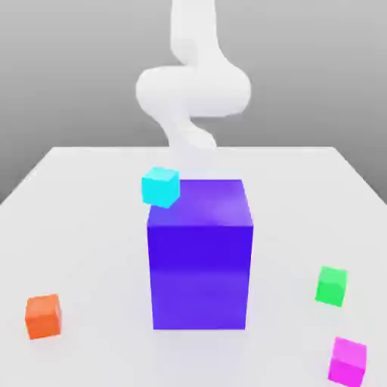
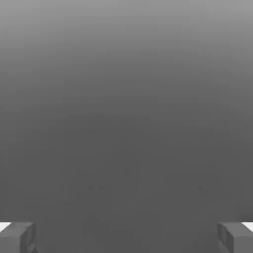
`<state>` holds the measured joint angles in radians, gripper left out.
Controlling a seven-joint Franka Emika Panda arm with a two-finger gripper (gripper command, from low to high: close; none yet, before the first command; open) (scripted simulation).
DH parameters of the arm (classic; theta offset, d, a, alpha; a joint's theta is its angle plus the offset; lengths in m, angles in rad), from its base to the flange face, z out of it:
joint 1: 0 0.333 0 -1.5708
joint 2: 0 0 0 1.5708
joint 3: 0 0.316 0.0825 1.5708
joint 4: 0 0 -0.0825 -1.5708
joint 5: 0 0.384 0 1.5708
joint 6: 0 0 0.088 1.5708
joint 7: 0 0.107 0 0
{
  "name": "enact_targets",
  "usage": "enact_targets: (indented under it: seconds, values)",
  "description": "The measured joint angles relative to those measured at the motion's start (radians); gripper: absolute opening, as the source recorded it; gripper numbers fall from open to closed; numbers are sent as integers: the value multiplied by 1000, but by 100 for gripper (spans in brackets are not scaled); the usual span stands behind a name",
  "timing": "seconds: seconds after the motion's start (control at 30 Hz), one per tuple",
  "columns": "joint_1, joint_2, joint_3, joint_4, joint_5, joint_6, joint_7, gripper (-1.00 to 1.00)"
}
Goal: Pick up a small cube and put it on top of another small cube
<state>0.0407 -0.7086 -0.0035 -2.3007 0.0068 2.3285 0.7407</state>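
Note:
The small magenta-pink cube [image 1: 348, 360] lies on the white table at the front of the exterior view's right. Just behind it and slightly further left sits the other small cube, bright green [image 1: 332, 286]; the two are apart. My white arm [image 1: 193, 91] curls up behind the big blue-violet block, far from both cubes. In the hand view my gripper [image 2: 126, 237] is open, its grey fingertips [image 2: 17, 236] standing wide apart with nothing but plain grey background between them.
A tall blue-violet block [image 1: 200, 257] stands mid-table. A cyan cube [image 1: 160, 187] sits by its upper back corner on the exterior view's left. An orange cube [image 1: 43, 316] lies at the front left. The white table [image 1: 91, 227] stretches around them.

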Motion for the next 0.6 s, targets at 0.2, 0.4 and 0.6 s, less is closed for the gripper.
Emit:
enact_targets:
  seconds: [0.2, 0.4, 0.6]
  values:
    - [92, 224, 0, -2, 20, 70, -147, 0]
    - [165, 441, 18, -3, 38, 137, -290, 0]
    - [227, 659, 56, -5, 34, 205, -417, 0]
